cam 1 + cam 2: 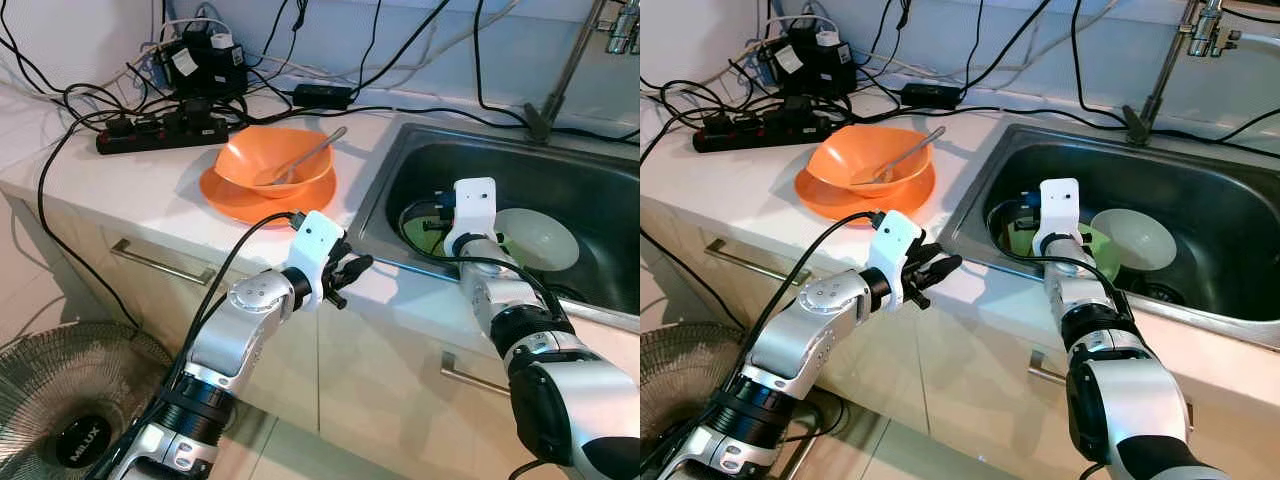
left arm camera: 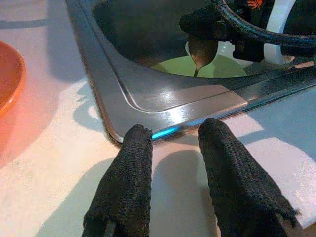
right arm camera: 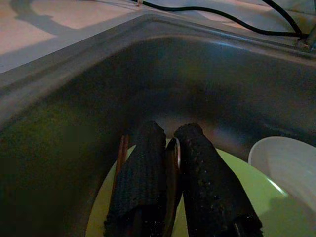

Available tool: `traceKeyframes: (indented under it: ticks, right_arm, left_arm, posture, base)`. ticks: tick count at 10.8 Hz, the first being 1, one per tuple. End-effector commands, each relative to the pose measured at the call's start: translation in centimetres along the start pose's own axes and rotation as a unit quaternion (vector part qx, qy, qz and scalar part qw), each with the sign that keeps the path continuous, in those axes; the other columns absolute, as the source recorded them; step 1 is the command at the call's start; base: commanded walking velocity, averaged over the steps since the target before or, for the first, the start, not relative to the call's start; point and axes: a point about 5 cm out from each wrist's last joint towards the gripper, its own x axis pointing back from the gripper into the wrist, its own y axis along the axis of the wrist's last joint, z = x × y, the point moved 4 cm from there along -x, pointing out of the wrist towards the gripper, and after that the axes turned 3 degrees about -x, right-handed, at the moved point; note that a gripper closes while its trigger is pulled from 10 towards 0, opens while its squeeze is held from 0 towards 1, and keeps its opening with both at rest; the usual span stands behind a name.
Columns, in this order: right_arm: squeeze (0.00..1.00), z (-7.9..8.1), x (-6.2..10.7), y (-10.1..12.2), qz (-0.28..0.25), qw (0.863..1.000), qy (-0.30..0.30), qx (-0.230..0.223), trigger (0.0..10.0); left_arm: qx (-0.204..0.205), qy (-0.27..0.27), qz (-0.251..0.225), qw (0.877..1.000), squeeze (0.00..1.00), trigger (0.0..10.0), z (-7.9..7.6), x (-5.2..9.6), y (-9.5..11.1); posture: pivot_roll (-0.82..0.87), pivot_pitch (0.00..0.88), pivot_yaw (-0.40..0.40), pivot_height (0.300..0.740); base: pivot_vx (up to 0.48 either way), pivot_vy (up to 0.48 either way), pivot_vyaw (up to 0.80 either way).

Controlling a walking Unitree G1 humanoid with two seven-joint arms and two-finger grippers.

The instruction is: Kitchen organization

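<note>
Spanning white counter [image 1: 120, 180], steel sink [image 1: 560, 180]

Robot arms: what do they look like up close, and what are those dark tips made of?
Each arm is silver metal with black joint rings, ending in a white box-shaped wrist block fed by a black cable. The left gripper and right gripper each carry two long black fingers with a rough, knitted-looking surface.

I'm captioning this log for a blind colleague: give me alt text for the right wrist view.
Inside a steel sink, the right gripper has its jaws closed on a thin brownish utensil just above a light green plate. A white bowl sits on the plate's far side, and black cables cross the countertop behind the sink.
</note>
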Motion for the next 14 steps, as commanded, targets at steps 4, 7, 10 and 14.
traceKeyframes:
  ticks: [4,7,10,14]
  right_arm:
    - [1.00,0.4,-0.3,1.8,-0.029,1.000,0.006,0.003,10.0]
    - [0.00,-0.3,-0.4,5.3,-0.099,0.995,-0.007,0.016,10.0]
    - [0.00,-0.7,-0.2,8.5,-0.164,0.986,-0.015,0.012,10.0]
    - [0.00,2.2,0.7,8.1,-0.192,0.980,0.052,-0.018,10.0]
  left_arm:
    - [-0.002,0.012,-0.009,1.000,0.00,10.0,0.3,0.1,0.4]
    - [-0.014,0.036,-0.023,0.999,0.00,10.0,0.9,-0.1,1.0]
    - [-0.022,0.055,-0.038,0.998,0.00,10.0,1.2,-0.3,1.5]
    - [-0.095,0.177,-0.095,0.975,0.00,10.0,4.6,0.6,4.3]
  posture:
    - [0.19,0.005,0.019,0.740]
    - [0.18,0.011,0.018,0.740]
    - [0.17,0.016,0.013,0.740]
    - [0.17,0.019,0.009,0.740]
  base:
    - [0.000,0.000,0.00]
    - [0.000,0.000,0.00]
    - [0.000,0.000,0.00]
    - [0.000,0.000,0.00]
